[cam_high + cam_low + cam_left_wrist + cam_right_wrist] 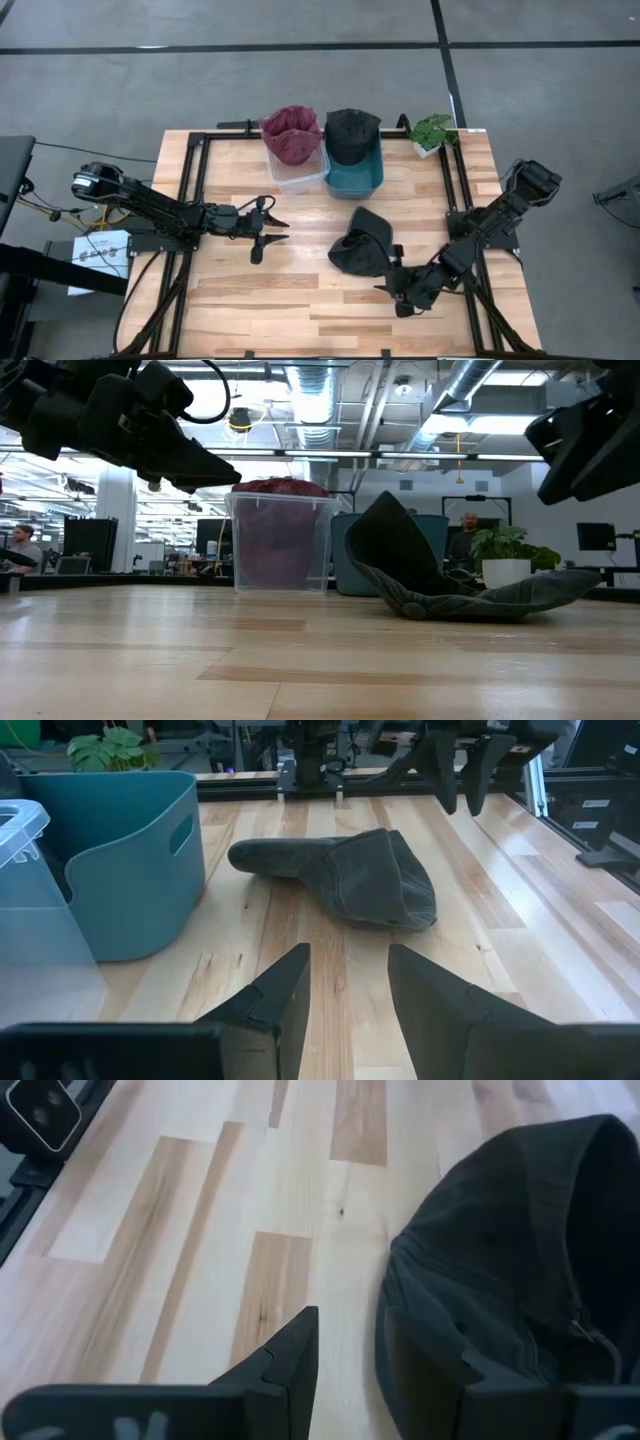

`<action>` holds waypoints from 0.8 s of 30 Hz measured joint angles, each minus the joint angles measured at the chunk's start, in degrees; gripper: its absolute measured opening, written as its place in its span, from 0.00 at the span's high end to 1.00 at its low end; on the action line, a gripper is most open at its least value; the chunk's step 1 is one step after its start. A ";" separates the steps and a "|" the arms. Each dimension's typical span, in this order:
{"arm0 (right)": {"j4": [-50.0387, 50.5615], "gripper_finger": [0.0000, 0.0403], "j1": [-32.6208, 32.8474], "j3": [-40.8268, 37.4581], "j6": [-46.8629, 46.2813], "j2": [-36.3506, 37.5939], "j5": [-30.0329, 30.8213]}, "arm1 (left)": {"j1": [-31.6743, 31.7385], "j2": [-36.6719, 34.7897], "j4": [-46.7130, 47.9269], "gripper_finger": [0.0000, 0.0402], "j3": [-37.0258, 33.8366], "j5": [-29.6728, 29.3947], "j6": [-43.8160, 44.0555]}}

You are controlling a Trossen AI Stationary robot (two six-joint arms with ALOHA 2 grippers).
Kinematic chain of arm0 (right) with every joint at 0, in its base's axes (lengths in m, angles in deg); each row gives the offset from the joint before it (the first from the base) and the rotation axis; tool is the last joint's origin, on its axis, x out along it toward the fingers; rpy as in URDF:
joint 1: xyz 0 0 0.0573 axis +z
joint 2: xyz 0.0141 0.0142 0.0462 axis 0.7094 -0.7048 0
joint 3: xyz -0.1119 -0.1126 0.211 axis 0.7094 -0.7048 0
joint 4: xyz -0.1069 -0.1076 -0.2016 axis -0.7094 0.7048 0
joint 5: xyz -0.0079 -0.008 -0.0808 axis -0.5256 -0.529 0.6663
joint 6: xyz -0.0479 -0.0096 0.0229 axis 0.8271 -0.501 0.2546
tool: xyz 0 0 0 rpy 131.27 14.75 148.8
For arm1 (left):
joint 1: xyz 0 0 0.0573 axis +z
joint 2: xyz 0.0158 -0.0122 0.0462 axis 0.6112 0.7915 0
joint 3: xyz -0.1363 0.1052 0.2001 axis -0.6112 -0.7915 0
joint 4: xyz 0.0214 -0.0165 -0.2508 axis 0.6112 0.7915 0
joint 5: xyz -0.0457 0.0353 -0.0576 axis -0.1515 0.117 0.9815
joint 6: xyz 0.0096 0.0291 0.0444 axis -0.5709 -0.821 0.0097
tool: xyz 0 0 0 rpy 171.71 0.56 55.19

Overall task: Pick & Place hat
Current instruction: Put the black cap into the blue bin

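A dark grey hat (362, 243) lies crumpled on the wooden table, its brim flat on the wood (520, 597) and its crown standing up (393, 540). My right gripper (388, 280) is only slightly open beside the hat's near right edge. In the low view it hangs above the table (590, 440). In the right wrist view (348, 1335) one finger overlaps the hat's edge (500, 1260), and I see no touch. My left gripper (283, 230) is open, off the table, to the left of the hat and pointing at it (350, 880).
At the far edge stand a clear bin holding a maroon hat (292, 135), a teal bin (360, 178) holding a black hat (352, 132), and a small potted plant (433, 130). Bare wood lies between the two grippers and along the near edge.
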 joint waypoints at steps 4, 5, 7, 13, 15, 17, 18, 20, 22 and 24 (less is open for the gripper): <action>0.09 0.73 -2.35 0.11 1.74 0.00 -3.52 | 0.00 0.00 0.00 0.66 0.00 0.00 0.21; 0.17 0.73 -3.07 0.11 2.90 0.00 -5.02 | 0.00 0.00 0.00 0.66 -0.02 0.00 0.23; 0.02 0.73 -4.44 0.11 5.07 0.00 -7.49 | 0.00 0.00 0.00 0.66 0.00 0.00 0.31; -1.88 0.73 -7.10 0.11 11.57 -0.02 -8.29 | 0.00 0.00 -0.02 0.66 0.00 0.00 0.33; -2.96 0.73 -7.31 0.11 12.91 -0.02 -8.64 | 0.01 0.00 -0.02 0.66 0.00 0.00 0.33; -3.31 0.73 -7.31 0.11 12.98 -0.02 -8.70 | 0.02 0.00 -0.02 0.66 0.00 0.01 0.33; -3.38 0.73 -7.31 0.11 12.95 -0.02 -8.70 | 0.02 0.00 -0.02 0.66 0.00 0.00 0.33; -3.40 0.73 -7.31 0.11 12.24 -0.02 -8.70 | 0.02 0.00 -0.02 0.66 0.00 0.02 0.33; -3.39 0.73 -7.31 0.11 11.53 -0.02 -8.75 | 0.01 0.00 -0.04 0.66 0.00 0.00 0.33; -3.61 0.71 -7.31 0.11 11.49 -0.48 -9.59 | 0.02 0.00 -0.12 0.66 0.00 0.00 0.33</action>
